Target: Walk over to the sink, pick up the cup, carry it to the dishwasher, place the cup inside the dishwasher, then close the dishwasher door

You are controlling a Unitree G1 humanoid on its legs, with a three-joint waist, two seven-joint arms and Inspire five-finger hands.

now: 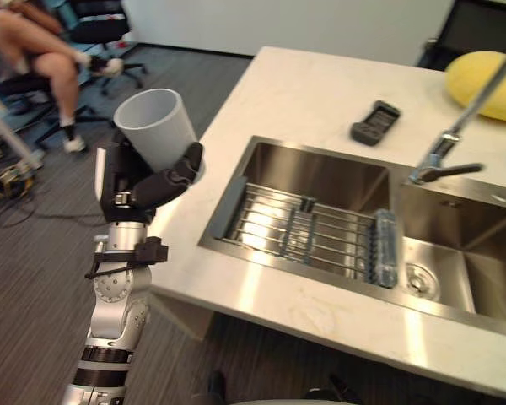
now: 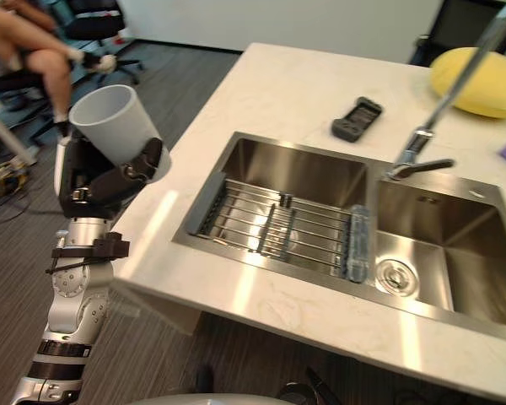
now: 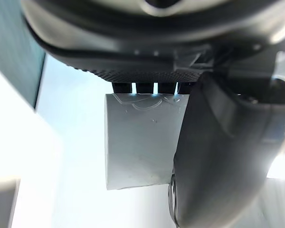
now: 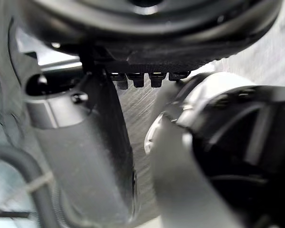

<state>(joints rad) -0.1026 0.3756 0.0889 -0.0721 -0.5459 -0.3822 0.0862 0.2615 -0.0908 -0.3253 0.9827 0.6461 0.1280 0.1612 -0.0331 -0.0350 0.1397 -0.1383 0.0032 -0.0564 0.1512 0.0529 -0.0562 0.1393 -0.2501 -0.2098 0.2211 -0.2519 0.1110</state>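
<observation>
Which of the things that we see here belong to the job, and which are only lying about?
Belong to the job: the grey cup, held tilted in the left hand beside the counter; the sink.

Only lying about: the wire rack in the sink; the tap; the black device and the yellow thing on the counter; a seated person.

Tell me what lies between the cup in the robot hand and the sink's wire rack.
Between cup and wire rack, only bare pale countertop shows, in both eye views.
</observation>
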